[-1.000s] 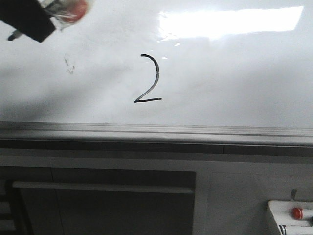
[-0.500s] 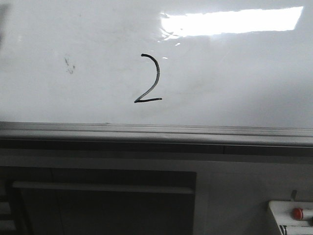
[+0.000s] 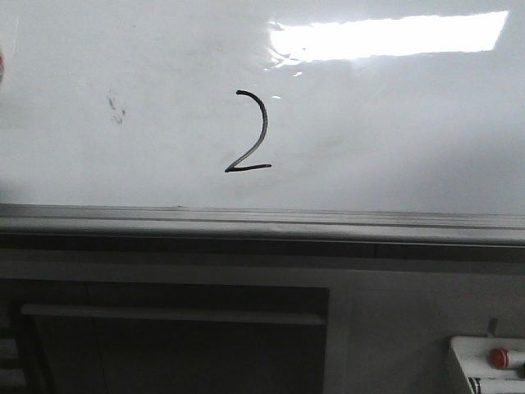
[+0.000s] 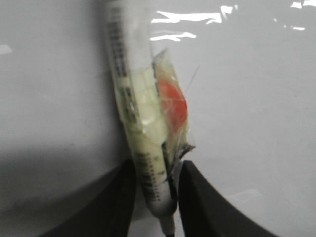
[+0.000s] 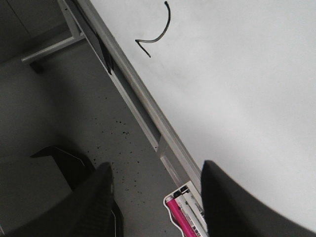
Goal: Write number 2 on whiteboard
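The whiteboard (image 3: 394, 123) fills the upper front view, and a thin black number 2 (image 3: 265, 123) is drawn near its middle. My left gripper (image 4: 158, 166) is shut on a white marker (image 4: 132, 94) wrapped in clear tape with an orange piece (image 4: 174, 103); the marker stands in front of the whiteboard (image 4: 247, 98). The front view shows only a reddish sliver (image 3: 2, 66) at its left edge. My right gripper (image 5: 157, 168) hangs open with nothing between its fingers, below the board's rail (image 5: 143, 101). The number 2 (image 5: 160, 38) shows far from it.
A grey metal rail (image 3: 262, 220) runs under the board. A faint dark smudge (image 3: 116, 110) lies left of the digit and bright glare (image 3: 385, 37) at the upper right. A white tray with a red-ended marker (image 3: 498, 358) sits lower right. A holder with a pink marker (image 5: 183, 213) shows between the right fingers.
The left gripper with the marker has left the front view's top left corner. The digit is unchanged.
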You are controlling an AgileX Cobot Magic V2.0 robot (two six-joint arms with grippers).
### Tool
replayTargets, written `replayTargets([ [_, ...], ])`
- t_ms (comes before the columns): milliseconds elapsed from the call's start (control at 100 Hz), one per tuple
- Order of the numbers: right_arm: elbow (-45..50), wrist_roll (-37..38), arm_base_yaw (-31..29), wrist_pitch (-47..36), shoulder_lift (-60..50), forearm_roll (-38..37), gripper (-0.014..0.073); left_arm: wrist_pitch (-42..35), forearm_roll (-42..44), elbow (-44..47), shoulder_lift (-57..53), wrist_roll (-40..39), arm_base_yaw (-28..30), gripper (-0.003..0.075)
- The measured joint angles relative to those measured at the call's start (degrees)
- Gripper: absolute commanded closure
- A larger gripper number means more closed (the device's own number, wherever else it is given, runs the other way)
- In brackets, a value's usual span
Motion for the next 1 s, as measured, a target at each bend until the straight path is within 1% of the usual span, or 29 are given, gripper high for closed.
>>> replayTargets([
  [30,0.0,0.76,-0.08,-0.49,0.0,0.0,0.023,0.0,0.0,0.0,-0.26,0.0,0.0,0.0321],
  [60,0.0,2.12,-0.13,-0.95,0.0,0.0,0.023,0.05,0.0,0.0,-0.53,0.0,0.0,0.0309],
  [150,0.0,7.01,-0.22,-2.81,-0.13,-2.71,0.023,1.16,0.57,0.0,-1.73,0.0,0.1,0.0308],
  [230,0.04,14.78,-0.22,-3.88,-0.7,-7.66,0.023,4.26,1.58,-0.3,-3.51,0.0,0.66,0.0309],
  [280,0.04,20.0,-0.22,-4.15,-1.28,-11.36,0.023,7.63,1.96,-1.33,-4.84,0.0,1.45,0.0309],
  [350,0.26,27.04,-0.28,-4.63,-2.62,-14.67,0.023,13.15,2.37,-3.17,-6.93,0.0,3.01,0.0309],
  [410,1.05,32.45,-0.36,-5.33,-4.22,-16.05,0.0232,19.0,2.88,-4.87,-8.86,-0.38,4.42,0.0309],
  [470,2.59,36.32,-0.36,-6.91,-6.64,-16.44,0.0232,24.67,4.47,-6.97,-10.69,-1.81,5.94,0.0309],
  [550,6.47,40.6,-0.36,-9.71,-10.13,-16.67,0.0232,33.07,10.51,-9.21,-13.12,-6.58,7.37,0.0309],
  [630,11.0,42.99,-0.36,-13.2,-14.28,-16.91,0.0242,37.07,16.23,-9.66,-15.52,-11.03,7.89,0.0309],
  [650,12.21,43.49,-0.36,-14.02,-15.3,-16.91,0.0253,38.01,17.85,-9.66,-16.63,-12.51,7.94,0.0309],
  [720,15.89,45.33,-0.36,-16.11,-18.43,-17.77,0.0313,38.24,19.62,-8.62,-19.52,-14.4,7.98,0.0309],
  [880,22.19,48.36,-0.36,-18.15,-24.49,-22.0,0.0497,32.34,20.16,-0.54,-28.54,-15.67,6.85,0.0316],
  [960,24.3,49.11,-0.36,-18.27,-27.77,-23.05,0.0583,29.29,20.26,4.32,-32.96,-15.89,5.75,0.037],
  [1000,25.23,49.11,-0.36,-18.27,-29.4,-23.17,0.0628,28.09,20.26,5.98,-34.68,-16.02,5.13,0.0421],
])
